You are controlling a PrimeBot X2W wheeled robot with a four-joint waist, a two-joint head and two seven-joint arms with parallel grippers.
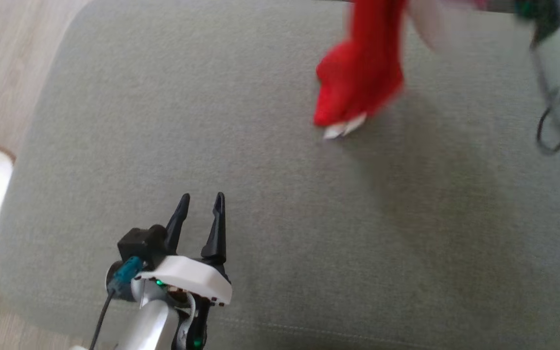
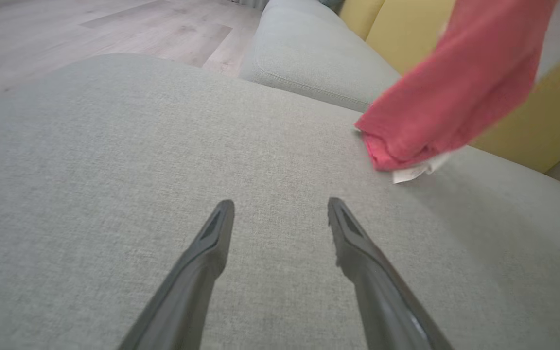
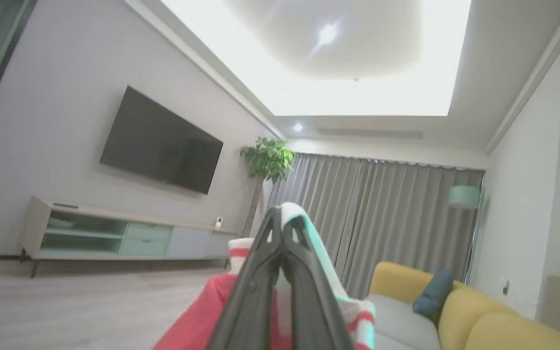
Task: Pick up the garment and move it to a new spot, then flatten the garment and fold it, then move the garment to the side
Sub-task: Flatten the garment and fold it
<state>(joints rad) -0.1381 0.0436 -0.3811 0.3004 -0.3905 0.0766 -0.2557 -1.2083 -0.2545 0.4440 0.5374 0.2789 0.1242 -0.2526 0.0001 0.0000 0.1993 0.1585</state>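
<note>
Grey sofa cushion (image 1: 241, 146) below me: my right fingers (image 3: 255, 277) clamp the red garment (image 1: 362, 73) hanging over its far side; my left fingers (image 1: 217, 223) stand apart near its front edge.

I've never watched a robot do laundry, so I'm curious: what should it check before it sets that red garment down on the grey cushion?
1. Is the right hand shut on the red garment? Ok.
2. Is the left hand open and holding nothing? Ok.
3. Is the grey cushion bare where the garment could land? Ok.
4. Is the garment's lower end off the cushion? Cannot tell, as the picture is blurred there.
5. Is the garment spread flat? Not ok: it hangs bunched.
</note>
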